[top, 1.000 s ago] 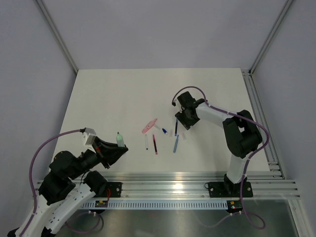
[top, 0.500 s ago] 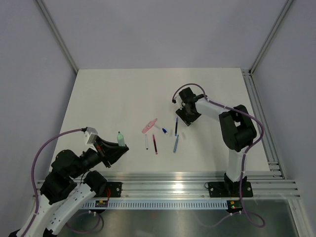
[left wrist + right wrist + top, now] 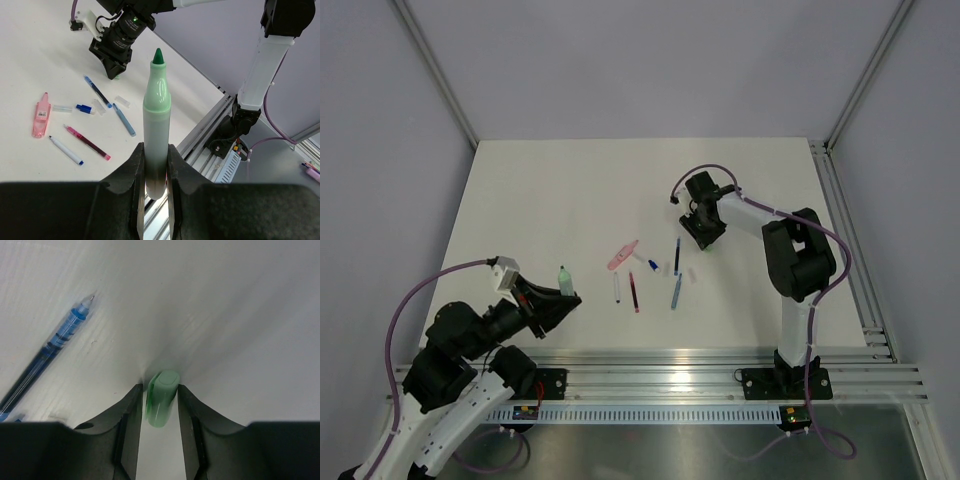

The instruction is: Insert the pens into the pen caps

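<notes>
Mint cap [image 3: 161, 400], probably light and slick, take mid-body; my right tool [image 3: 160, 388] brackets it, grip uncertain; left tool [image 3: 155, 146] clamps green pen [image 3: 156, 110].

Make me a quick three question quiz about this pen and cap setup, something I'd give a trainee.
1. True or false: the left gripper holds a green pen whose tip is bare.
2. What lies between the fingers of the right gripper? A) a red pen B) a mint green cap C) a pink cap
3. Fill in: in the right wrist view, the blue pen appears to the ____ of that cap.
Key: 1 true; 2 B; 3 left.
</notes>
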